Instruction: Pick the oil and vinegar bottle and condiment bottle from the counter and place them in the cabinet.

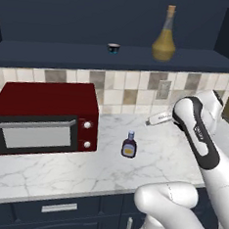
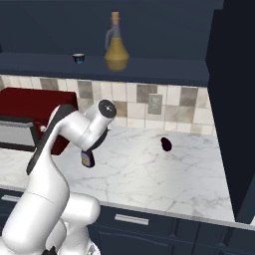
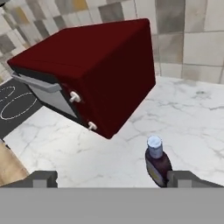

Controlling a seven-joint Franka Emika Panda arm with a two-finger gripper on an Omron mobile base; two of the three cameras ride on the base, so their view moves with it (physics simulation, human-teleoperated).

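In your right base view the arm's hand end covers most of the condiment bottle (image 2: 87, 159); you see just its dark lower body and a bit of yellow label poking out below the joint. The hand view cuts the same bottle (image 3: 157, 162) at the bottom edge, right beside the right fingertip (image 3: 189, 179), so you cannot tell whether that tip touches it. The gripper (image 3: 113, 180) itself shows as two small dark tips standing wide apart, the jaws fully open with the bottle showing between them. In the left base view the arm's links block your sight of part of the hand.

The left base view gives you the cleanest look at the condiment bottle (image 1: 129, 145): small, slim, dark purple-brown, pale cap, yellowish label, upright on the white marble bench (image 1: 82, 170) just to the right of the red microwave (image 1: 45, 116).

The oil and vinegar bottle (image 1: 165, 38) stands upright on the shelf ledge of the navy cabinet (image 1: 68, 51): round amber belly, long thin neck, tan cork. A tiny dark cup (image 1: 113, 48) sits on the same ledge, well to its left. A small dark object (image 2: 166, 144) on the bench is too indistinct to name.
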